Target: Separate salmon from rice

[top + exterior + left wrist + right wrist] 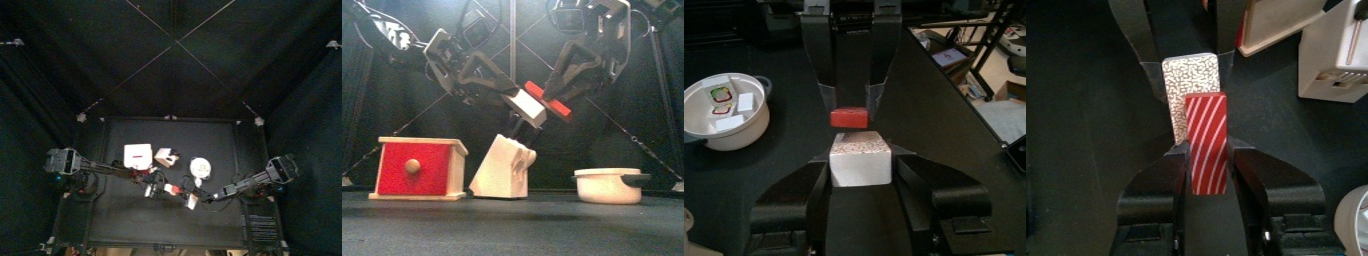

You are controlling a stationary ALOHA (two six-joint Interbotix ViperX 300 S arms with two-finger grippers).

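We hold the sushi in mid-air above the table, left gripper (858, 185) clamped on the rice block (859, 158) and right gripper (1207, 165) clamped on the salmon slab (1207, 140); both look rigid, light and smooth, so grip their flat sides.

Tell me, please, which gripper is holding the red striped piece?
The right gripper holds it: its jaws clamp the red striped salmon. The left gripper holds the white speckled rice block instead.
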